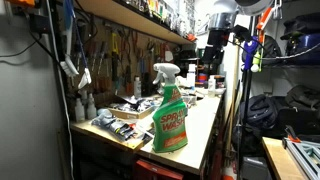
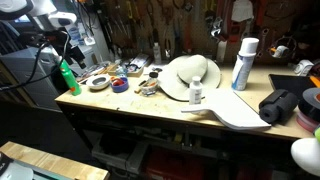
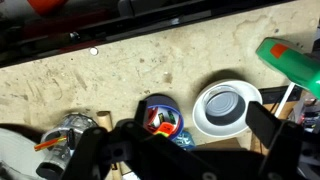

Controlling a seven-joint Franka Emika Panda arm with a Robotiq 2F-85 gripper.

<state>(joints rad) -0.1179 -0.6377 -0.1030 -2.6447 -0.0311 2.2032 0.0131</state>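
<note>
Exterior views show you the spray bottle close up, then the spray bottle far across the bench. The wrist looks straight down beside it.

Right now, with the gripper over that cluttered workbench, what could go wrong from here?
1. The open gripper hangs over a blue round container and a white bowl lying close together; coming down on one might knock the other.
2. The green spray bottle stands tall just beside them; a sideways sweep could tip it over.

Dim, low-res shop views; overhead light glares top w/ deep under-bench shadows; wrist view blurry.
</note>
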